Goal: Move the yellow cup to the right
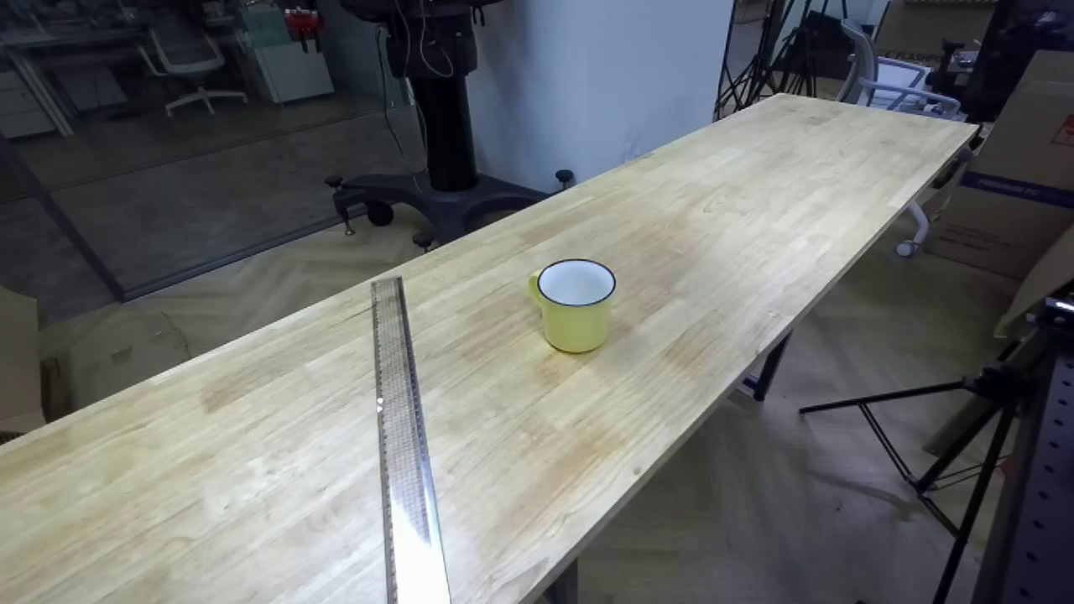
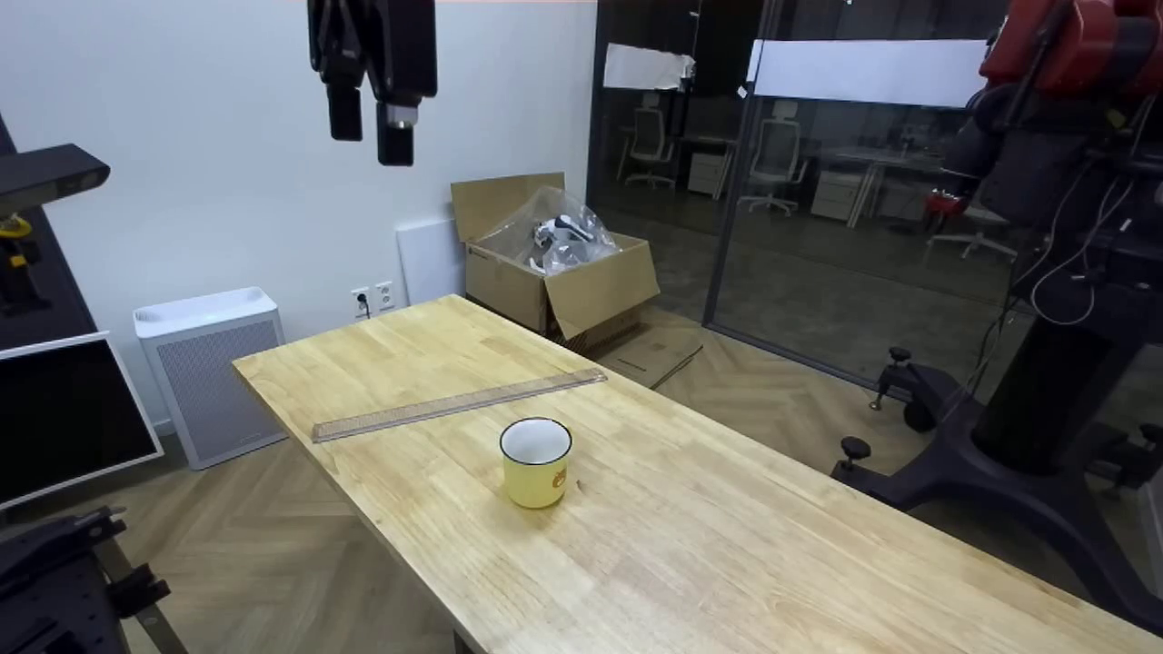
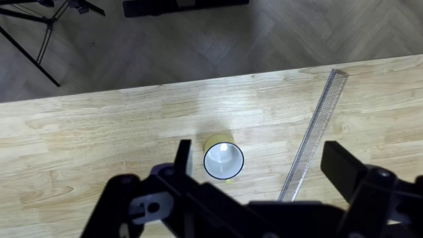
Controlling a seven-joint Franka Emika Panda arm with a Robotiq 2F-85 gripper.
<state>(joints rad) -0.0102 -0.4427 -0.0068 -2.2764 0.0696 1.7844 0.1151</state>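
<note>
Your wooden table [image 1: 713,210] has one corner near the open carton [image 2: 504,289]. The clear ruler [image 3: 313,137] slants across from near one long edge to near the opposite one, perhaps as a guide line. You hold the gripper [image 3: 257,143] well above the surface, its jaws wide apart and gripping nothing, probably since the grasp has yet to begin. The yellow cup [image 1: 576,325] stands upright between the long edges, on the ruler's side away from that corner, likely so you can reach it freely. An exterior view shows its handle [image 1: 534,288], and the wrist view just a tip; the orange mark [image 2: 560,479] appears only in an exterior view where the handle is hidden.
</note>
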